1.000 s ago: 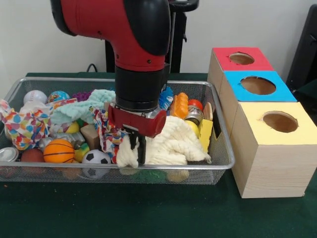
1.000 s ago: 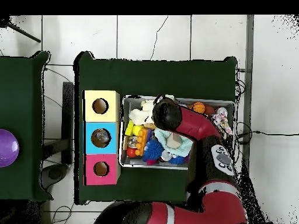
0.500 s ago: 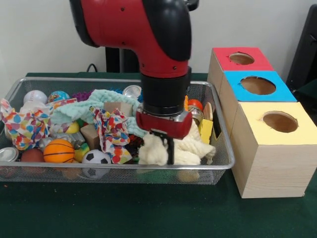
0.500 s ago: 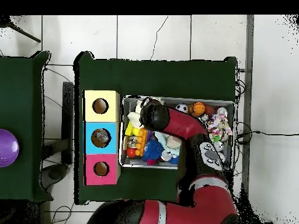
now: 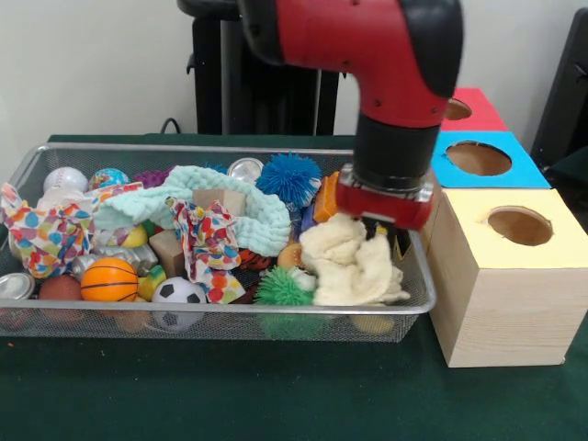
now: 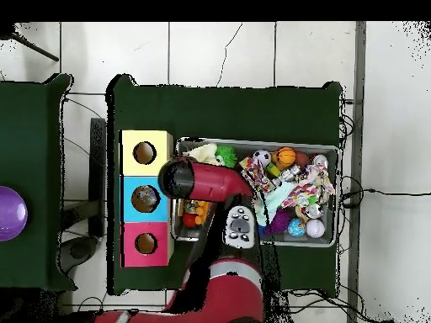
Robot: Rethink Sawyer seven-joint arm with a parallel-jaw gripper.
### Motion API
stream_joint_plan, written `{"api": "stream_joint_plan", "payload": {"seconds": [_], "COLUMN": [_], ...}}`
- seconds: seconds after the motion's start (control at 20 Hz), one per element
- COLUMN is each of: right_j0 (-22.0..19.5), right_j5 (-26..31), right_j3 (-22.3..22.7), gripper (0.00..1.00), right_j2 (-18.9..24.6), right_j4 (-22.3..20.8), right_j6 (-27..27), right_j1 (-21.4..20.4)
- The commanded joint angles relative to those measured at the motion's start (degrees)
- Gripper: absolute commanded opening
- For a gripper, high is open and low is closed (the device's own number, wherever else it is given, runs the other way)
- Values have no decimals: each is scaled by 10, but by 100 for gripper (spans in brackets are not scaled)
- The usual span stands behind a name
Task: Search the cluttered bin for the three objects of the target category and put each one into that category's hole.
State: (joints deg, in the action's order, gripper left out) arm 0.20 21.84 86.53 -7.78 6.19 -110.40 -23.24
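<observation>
Three clear, wrinkly plastic items are sought, yet none can be picked out in either view; presumably they lie buried, so the search is judged under way and the sorting mostly left. The gripper (image 5: 378, 220) hangs over the end of the bin (image 5: 184, 309) nearest the boxes (image 5: 501, 276). A cream cloth (image 5: 354, 268) is bunched directly beneath, touching it; whether it grips the cloth cannot be told. Something pale shows inside the blue box (image 6: 130, 183), unidentifiable.
</observation>
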Motion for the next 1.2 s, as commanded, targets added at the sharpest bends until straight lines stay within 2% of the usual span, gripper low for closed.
{"api": "stream_joint_plan", "payload": {"seconds": [0.05,0.2,0.45,0.75,1.2], "right_j0": [44,40,54,45,6], "right_j5": [114,108,129,125,81], "right_j3": [10,1,-11,-15,-17], "gripper": [0,0,0,0,0], "right_j2": [-89,-92,-122,-125,-93], "right_j4": [24,27,27,32,45], "right_j6": [-173,-159,-158,-141,-106], "right_j1": [11,22,37,50,59]}}
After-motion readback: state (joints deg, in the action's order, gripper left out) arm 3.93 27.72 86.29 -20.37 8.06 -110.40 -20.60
